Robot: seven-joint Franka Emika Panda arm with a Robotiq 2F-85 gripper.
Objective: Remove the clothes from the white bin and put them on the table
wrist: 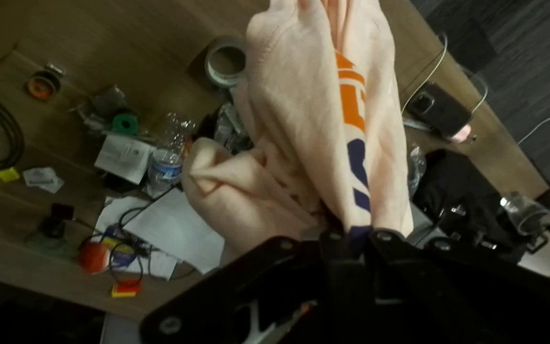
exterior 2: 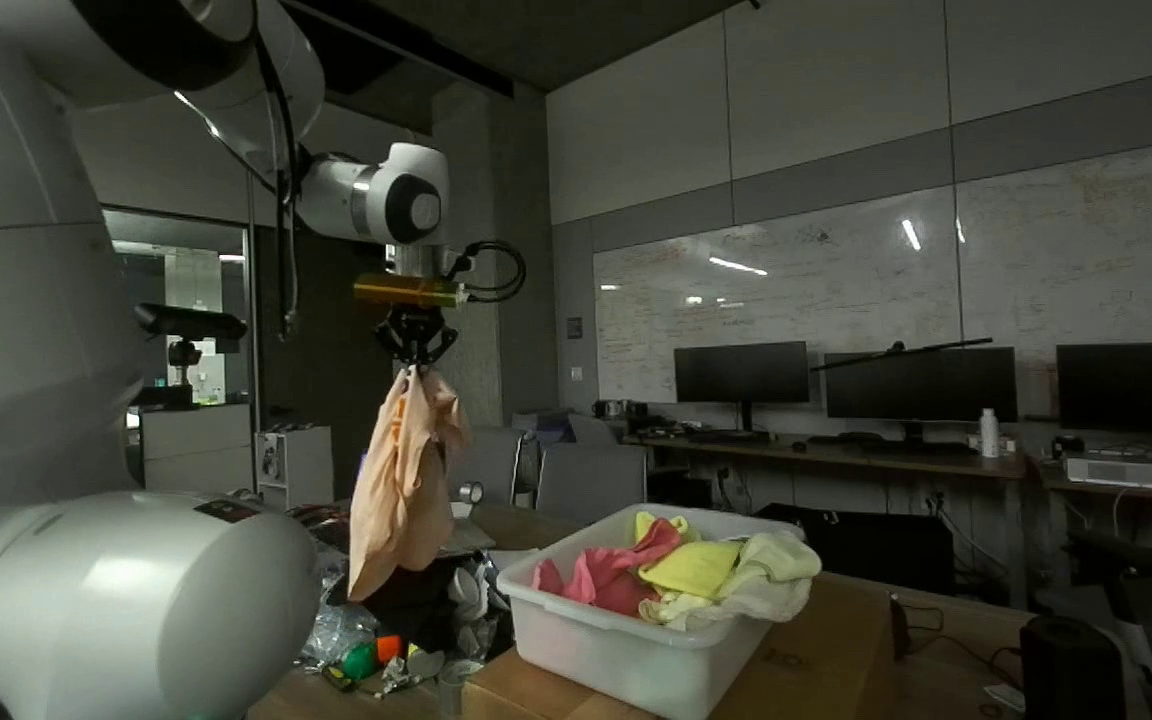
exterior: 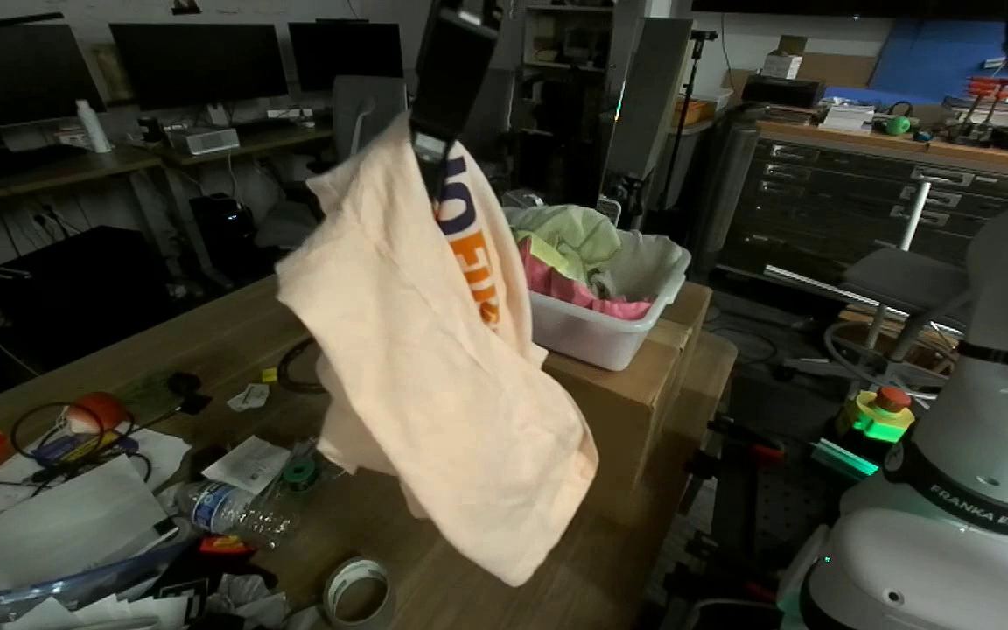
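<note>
My gripper is shut on a bunched end of the cream garment, which hangs down in folds in both exterior views. Orange and dark purple lettering shows on this garment in the wrist view, where black fingers pinch its cloth. Its hem hangs over the cluttered table; contact with the tabletop cannot be made out. The white bin holds a pink garment, a yellow-green one and a whitish one that drapes over the rim. The bin stands beside the gripper, lower down.
Under the bin is a brown cardboard box. Around the hanging cloth lie a plastic bottle, a tape roll, white papers, an orange ball and cables. A black bag sits near the table's edge.
</note>
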